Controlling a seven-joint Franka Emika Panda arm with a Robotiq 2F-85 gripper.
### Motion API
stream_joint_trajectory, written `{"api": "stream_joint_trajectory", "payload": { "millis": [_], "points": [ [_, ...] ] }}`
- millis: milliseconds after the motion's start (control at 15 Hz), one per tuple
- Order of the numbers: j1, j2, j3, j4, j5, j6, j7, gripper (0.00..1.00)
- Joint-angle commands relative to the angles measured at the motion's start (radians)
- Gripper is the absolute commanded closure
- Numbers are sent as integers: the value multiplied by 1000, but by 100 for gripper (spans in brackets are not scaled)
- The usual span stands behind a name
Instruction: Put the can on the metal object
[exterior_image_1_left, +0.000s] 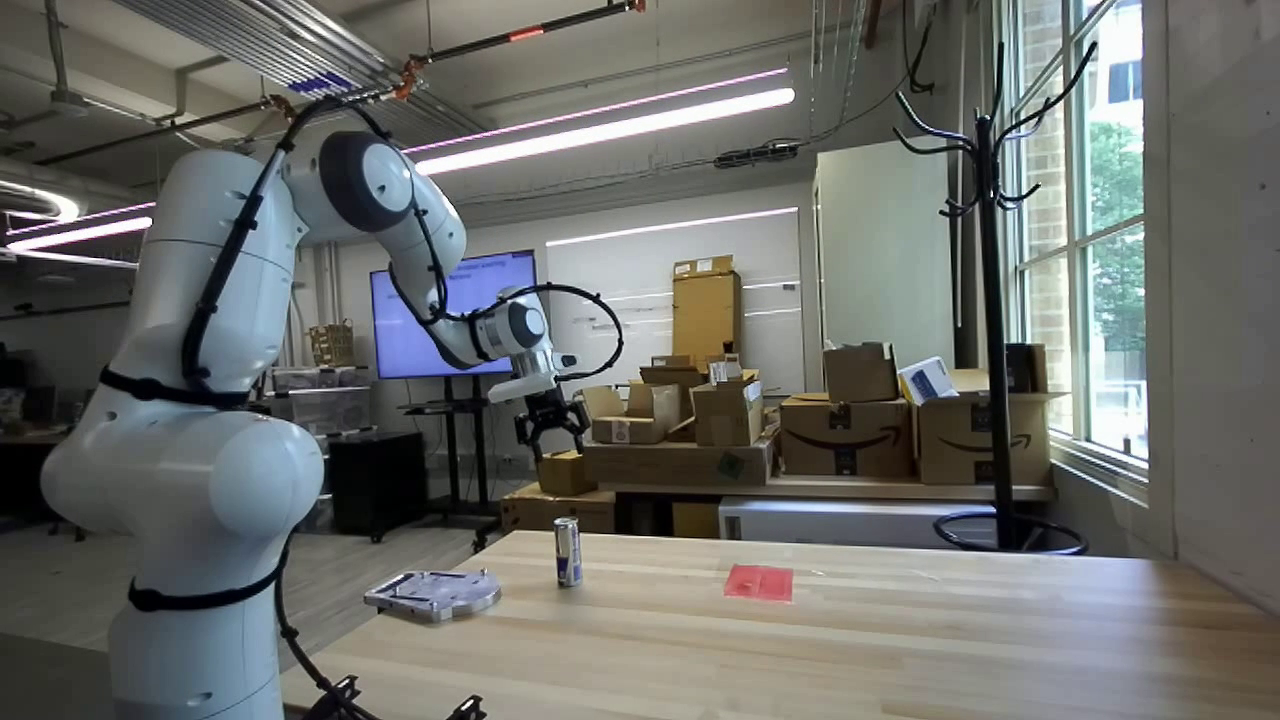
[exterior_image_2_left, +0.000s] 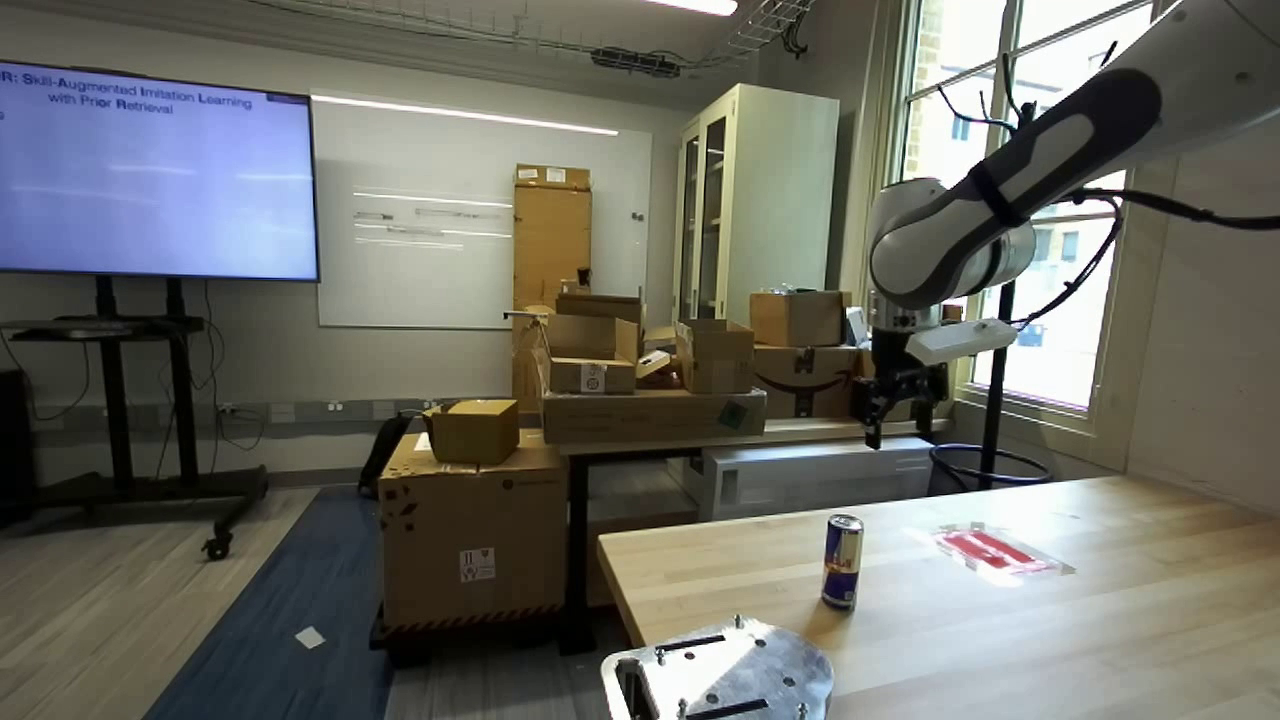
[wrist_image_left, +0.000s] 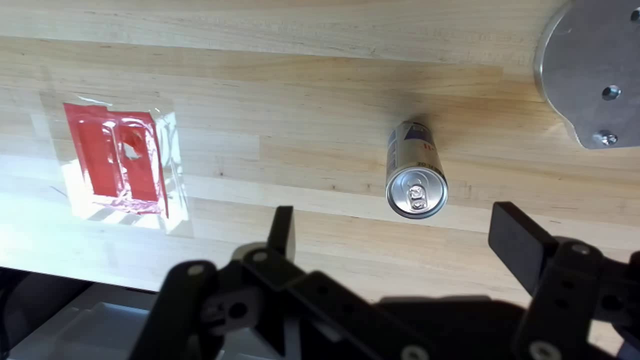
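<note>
The slim can (exterior_image_1_left: 568, 552) stands upright on the wooden table in both exterior views (exterior_image_2_left: 842, 562). It is silver with dark blue parts. In the wrist view the can's top (wrist_image_left: 416, 192) faces the camera. The metal object (exterior_image_1_left: 435, 594), a flat silvery plate with holes and screws, lies near the can at the table's edge (exterior_image_2_left: 745, 665). Part of it shows at the wrist view's upper right (wrist_image_left: 585, 70). My gripper (exterior_image_1_left: 558, 448) is open and empty, above table height in both exterior views (exterior_image_2_left: 900, 435). In the wrist view the can sits just beyond the open fingertips (wrist_image_left: 392, 220).
A flat red item under clear tape (exterior_image_1_left: 758, 583) lies on the table (exterior_image_1_left: 900, 640), on the can's side away from the plate. Cardboard boxes (exterior_image_1_left: 845, 437) stand behind the table. A black coat stand (exterior_image_1_left: 995, 350) is by the window. The table's edge crosses the wrist view's lower left (wrist_image_left: 100, 280).
</note>
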Motion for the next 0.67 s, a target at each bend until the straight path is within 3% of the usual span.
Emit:
{"api": "stream_joint_trajectory", "payload": {
  "millis": [0,600],
  "points": [
    [16,106,-5,123,52,-55,-38,0],
    [17,237,-6,184,80,27,-63,0]
  ]
}}
